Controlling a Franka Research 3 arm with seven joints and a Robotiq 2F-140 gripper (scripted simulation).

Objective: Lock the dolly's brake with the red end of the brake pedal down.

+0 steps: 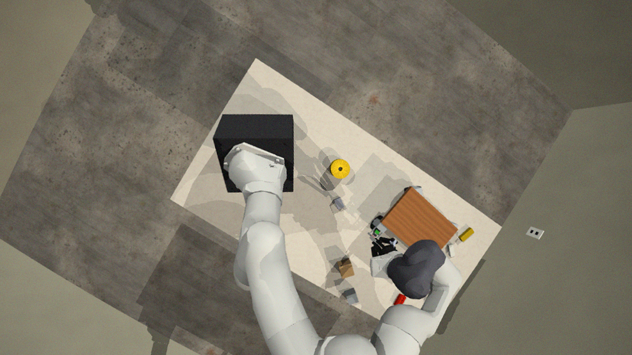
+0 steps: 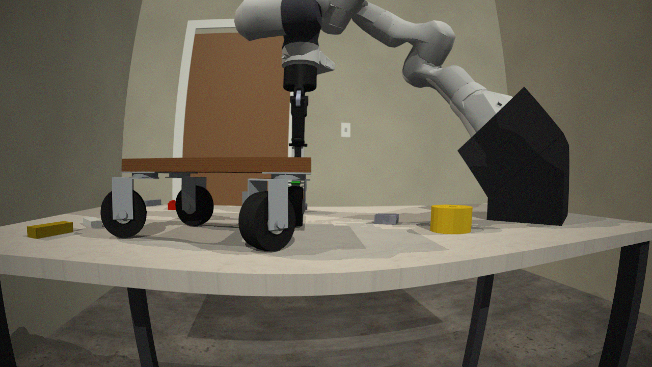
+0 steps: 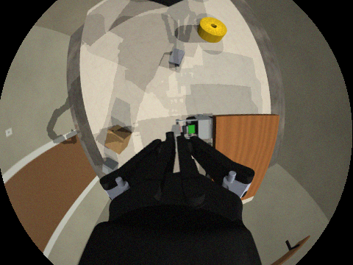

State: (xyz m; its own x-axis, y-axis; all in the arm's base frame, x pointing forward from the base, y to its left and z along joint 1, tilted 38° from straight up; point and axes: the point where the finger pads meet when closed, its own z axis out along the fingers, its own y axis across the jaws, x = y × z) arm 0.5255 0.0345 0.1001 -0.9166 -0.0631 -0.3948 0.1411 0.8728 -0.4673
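Observation:
The dolly [image 2: 216, 164] has a brown wooden deck [image 1: 417, 218] and black caster wheels, and it stands with its wheels on the table. The brake pedal sits on the caster at the deck's corner nearest the arm. Its green end [image 3: 191, 129] shows in the wrist view and in the top view [image 1: 375, 231]. The red end is hidden under my fingers. My gripper [image 2: 298, 153] points straight down, shut and empty, with its tips at deck height just beside that corner. In the wrist view the fingertips [image 3: 178, 134] sit right next to the green end. I cannot tell whether they touch the pedal.
A yellow cylinder [image 2: 451, 218] and a small grey block [image 2: 386, 218] lie between the dolly and the black robot base [image 2: 519, 164]. A brown box [image 1: 345, 267], a grey block [image 1: 350, 295] and a red block [image 1: 399, 298] lie near the arm's side. A yellow bar [image 2: 49, 228] lies at the dolly's far end.

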